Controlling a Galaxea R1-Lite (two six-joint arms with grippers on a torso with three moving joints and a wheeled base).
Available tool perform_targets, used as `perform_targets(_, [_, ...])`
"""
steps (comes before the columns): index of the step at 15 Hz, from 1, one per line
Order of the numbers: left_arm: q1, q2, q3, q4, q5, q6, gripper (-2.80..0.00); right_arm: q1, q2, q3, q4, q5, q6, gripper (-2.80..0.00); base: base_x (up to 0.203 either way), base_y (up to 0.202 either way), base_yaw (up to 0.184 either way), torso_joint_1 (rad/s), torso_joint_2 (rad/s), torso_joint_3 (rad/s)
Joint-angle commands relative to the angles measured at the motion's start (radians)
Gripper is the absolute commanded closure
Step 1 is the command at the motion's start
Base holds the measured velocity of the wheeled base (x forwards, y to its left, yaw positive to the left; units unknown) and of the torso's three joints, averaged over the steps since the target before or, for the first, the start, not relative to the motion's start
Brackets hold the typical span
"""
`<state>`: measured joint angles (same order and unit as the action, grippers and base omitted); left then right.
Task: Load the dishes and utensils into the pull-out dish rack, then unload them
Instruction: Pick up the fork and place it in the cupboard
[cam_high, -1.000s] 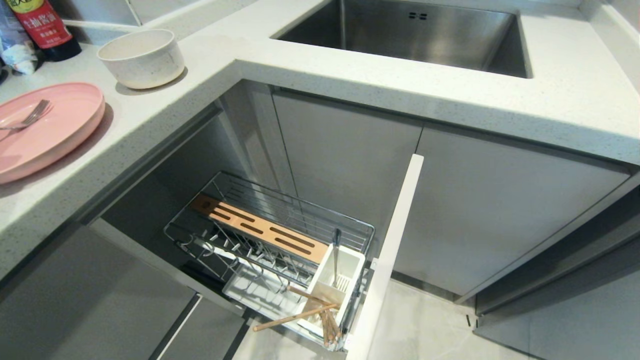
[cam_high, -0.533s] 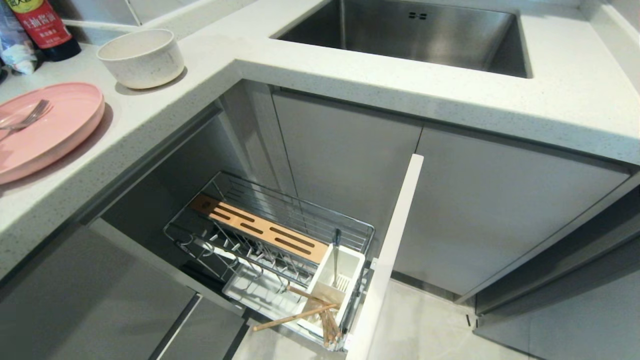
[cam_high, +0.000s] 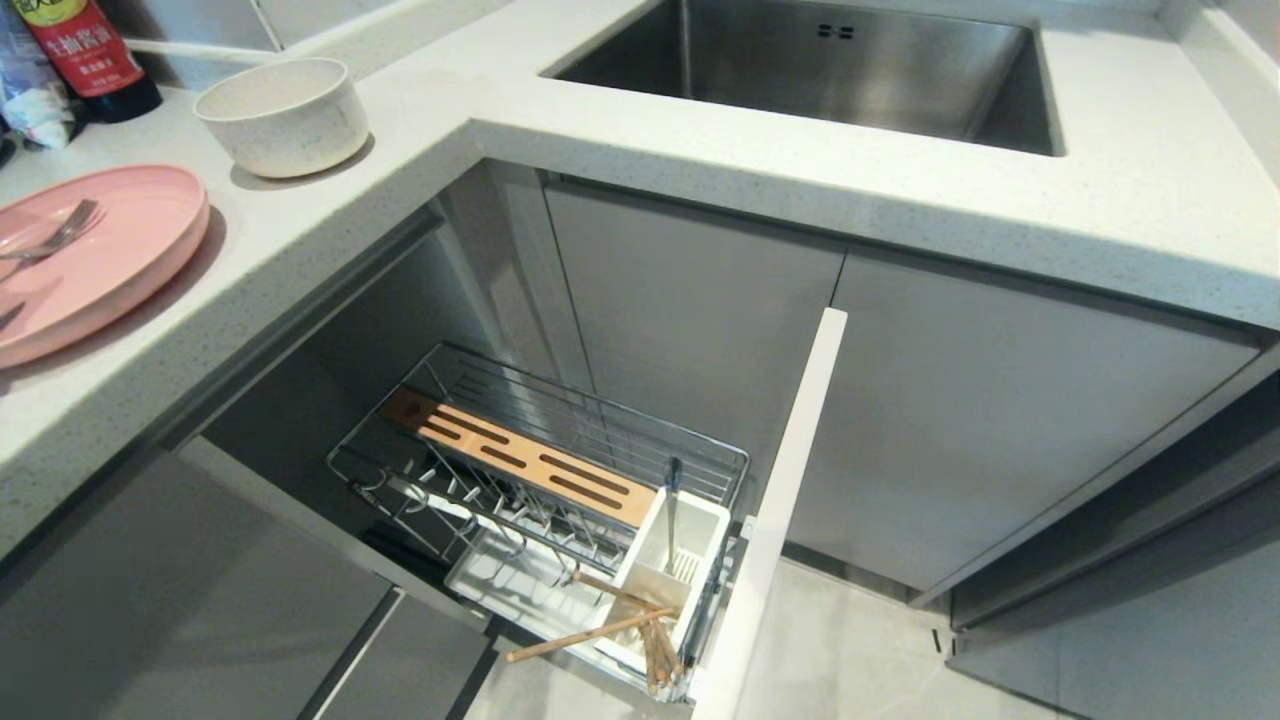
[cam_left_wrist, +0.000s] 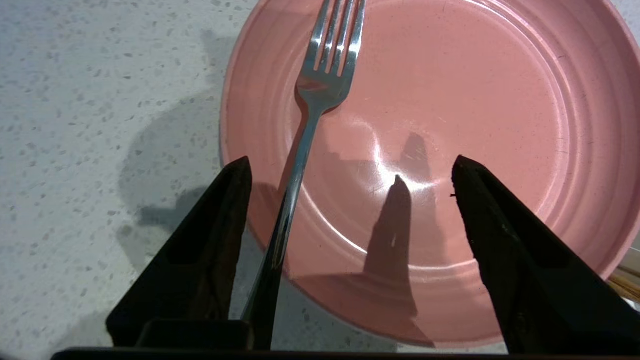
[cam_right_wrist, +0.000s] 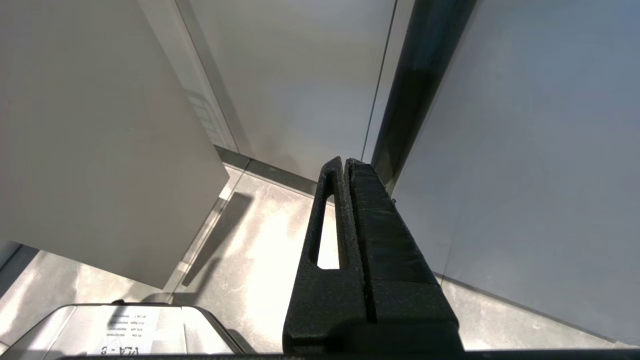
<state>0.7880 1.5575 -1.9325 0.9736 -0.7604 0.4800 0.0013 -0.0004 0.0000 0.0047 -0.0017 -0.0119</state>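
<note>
The left gripper (cam_left_wrist: 350, 167) hangs over the pink plate (cam_left_wrist: 475, 100), and its two black fingers (cam_left_wrist: 210, 240) are wide apart with nothing held between them. The silver fork (cam_left_wrist: 320, 85) lies on the plate with its prongs on the pink part and its handle sticking out over the rim, close beside one finger. The plate sits on the white speckled desk (cam_high: 300, 230), at the left side of the head view. The cream bowl (cam_high: 285, 115) stands on the desk a little way behind the plate. A bottle with a red label (cam_high: 85, 50) stands in the far corner.

Down below, the pull-out dish rack (cam_high: 540, 500) is pulled out. The wooden chopsticks (cam_high: 600, 630) lean in its white caddy (cam_high: 675, 570), tips poking out.

The right gripper (cam_right_wrist: 345, 167) is well above the floor (cam_right_wrist: 260, 260), fingers pressed together and holding nothing
</note>
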Motion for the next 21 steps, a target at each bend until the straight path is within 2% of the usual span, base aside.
perform_targets(1, [-0.018, 0.017, 0.003, 0.004, -0.004, 0.003, -2.80, 0.000, 0.000, 0.000, 0.000, 0.000, 0.000, 0.00, 0.000, 0.000, 0.000, 0.000, 0.00, 0.000])
perform_targets(7, [-0.066, 0.014, 0.030, -0.009, 0.011, 0.002, -2.80, 0.000, 0.000, 0.000, 0.000, 0.000, 0.000, 0.00, 0.000, 0.000, 0.000, 0.000, 0.00, 0.000])
perform_targets(11, [-0.108, -0.014, 0.071, -0.032, 0.092, 0.000, -2.80, 0.000, -0.001, 0.000, 0.000, 0.000, 0.000, 0.00, 0.000, 0.000, 0.000, 0.000, 0.00, 0.000])
perform_targets(14, [-0.116, -0.042, 0.107, -0.063, 0.107, -0.001, -2.80, 0.000, 0.000, 0.000, 0.000, 0.000, 0.000, 0.00, 0.000, 0.000, 0.000, 0.000, 0.00, 0.000])
perform_targets(17, [-0.130, -0.061, 0.120, -0.065, 0.158, -0.001, -2.80, 0.000, 0.000, 0.000, 0.001, 0.000, 0.000, 0.00, 0.000, 0.000, 0.000, 0.000, 0.00, 0.000])
perform_targets(21, [-0.141, -0.073, 0.142, -0.082, 0.167, -0.002, -2.80, 0.000, 0.000, 0.000, 0.000, 0.000, 0.000, 0.00, 0.000, 0.000, 0.000, 0.000, 0.00, 0.000])
